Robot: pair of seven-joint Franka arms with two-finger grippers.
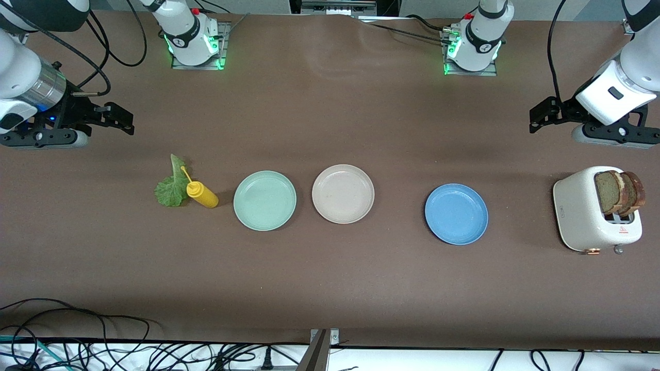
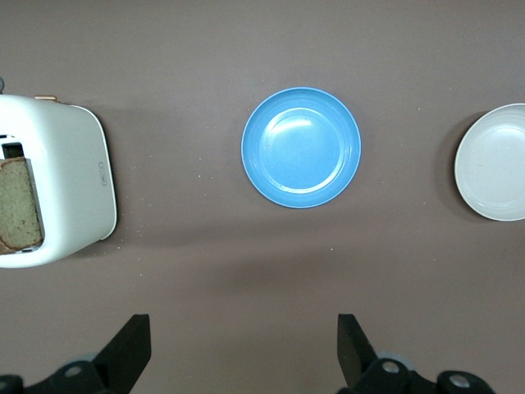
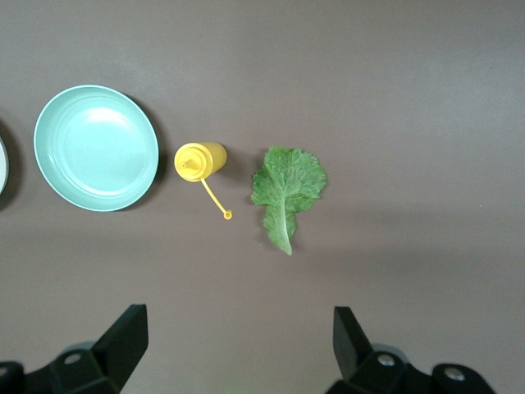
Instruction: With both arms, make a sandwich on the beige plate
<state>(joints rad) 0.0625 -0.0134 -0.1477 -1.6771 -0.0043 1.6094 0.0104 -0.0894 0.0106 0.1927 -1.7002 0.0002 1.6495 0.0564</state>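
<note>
The empty beige plate (image 1: 343, 194) lies mid-table; its edge also shows in the left wrist view (image 2: 496, 164). Two brown bread slices (image 1: 619, 191) stand upright in a white toaster (image 1: 582, 216) at the left arm's end; one slice (image 2: 18, 205) shows in the left wrist view. A green lettuce leaf (image 1: 172, 188) (image 3: 287, 185) lies flat toward the right arm's end. My left gripper (image 1: 537, 119) (image 2: 242, 345) hangs open and empty over bare table beside the toaster. Open and empty too, my right gripper (image 1: 124, 119) (image 3: 238, 341) hovers over bare table by the lettuce.
A yellow squeeze bottle (image 1: 202, 195) (image 3: 199, 160) stands near the lettuce. A mint-green plate (image 1: 264, 200) (image 3: 96, 148) sits beside the beige one, and a blue plate (image 1: 456, 214) (image 2: 301, 148) lies between it and the toaster (image 2: 70, 189). Cables run along the table's near edge.
</note>
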